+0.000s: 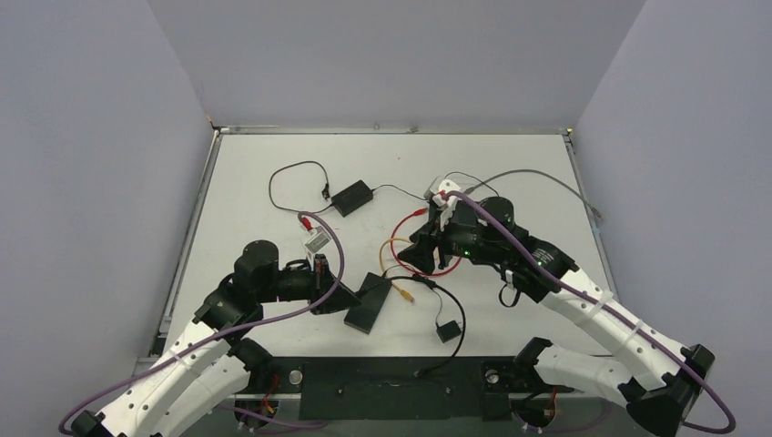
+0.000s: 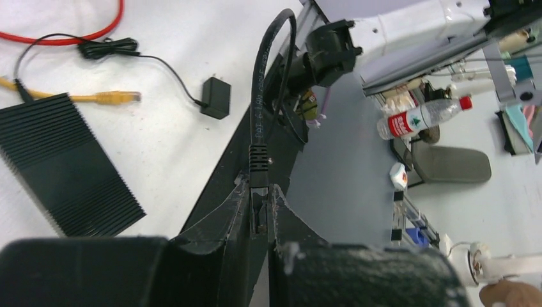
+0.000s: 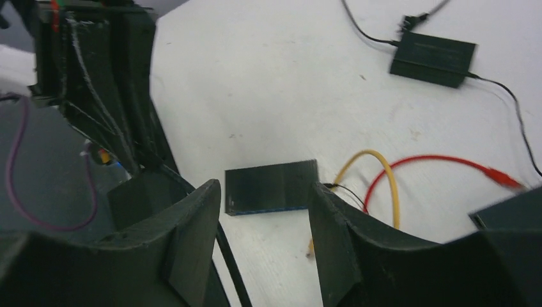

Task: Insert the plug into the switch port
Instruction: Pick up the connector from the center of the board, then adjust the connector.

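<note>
- Plainly, the left gripper (image 2: 259, 194) is pinched narrow on the plug (image 2: 257, 160), which stands upright between its rough black fingers.
- The plug is a small black moulded piece on the end of a round, stiff black cable (image 2: 263, 64) that arches up and over in a loop.
- It is held in the air near the table's front edge, apart from the switch (image 2: 61, 163) and not in any port.
- The switch is a flat, black, rectangular box with fine parallel ribs across its top, lying on the smooth white table (image 1: 510, 164).
- The right gripper (image 3: 265, 193) stands wide with nothing between its wedge-shaped fingers; in the right wrist view the switch shows on the table in the gap.
- A thin yellow cable (image 2: 96, 98) with a clear-tipped end lies just beside the switch.
- A glossy red cable (image 3: 441, 160) curves near it.
- A boxy black power brick (image 1: 351, 197) sits farther back.
- A small square adapter (image 2: 216, 97) on a thin wire sits near the front.
</note>
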`<state>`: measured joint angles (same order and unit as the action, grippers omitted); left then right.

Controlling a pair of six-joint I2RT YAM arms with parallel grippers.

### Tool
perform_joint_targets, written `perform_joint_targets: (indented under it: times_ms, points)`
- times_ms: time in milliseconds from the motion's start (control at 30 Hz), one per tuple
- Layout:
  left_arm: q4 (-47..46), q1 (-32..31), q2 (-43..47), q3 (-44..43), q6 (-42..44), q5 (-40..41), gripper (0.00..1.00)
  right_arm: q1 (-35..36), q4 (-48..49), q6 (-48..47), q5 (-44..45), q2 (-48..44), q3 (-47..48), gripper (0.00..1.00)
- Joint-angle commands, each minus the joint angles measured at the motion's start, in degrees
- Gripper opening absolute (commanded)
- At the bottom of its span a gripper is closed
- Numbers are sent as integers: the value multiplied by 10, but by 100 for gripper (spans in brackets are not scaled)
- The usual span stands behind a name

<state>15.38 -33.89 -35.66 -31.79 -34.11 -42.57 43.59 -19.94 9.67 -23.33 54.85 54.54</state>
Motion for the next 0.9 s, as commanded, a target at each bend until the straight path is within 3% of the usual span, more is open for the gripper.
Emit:
perform_joint_targets:
  times_ms: [0,267,600,800,867]
  points:
    - [8,-46,-10,-43,32,-12,0,6,13,-45,-196,73,56,49]
    - [47,-91,-28,-75,65,17,0,61,-19,-92,-327,125,73,49]
    - [72,-101,-32,-95,87,21,0,96,-25,-109,-349,145,46,45]
    - [77,-104,-31,-99,93,24,0,110,-26,-114,-350,155,37,26]
    - [76,-105,-30,-100,93,25,0,116,-34,-119,-339,155,40,8]
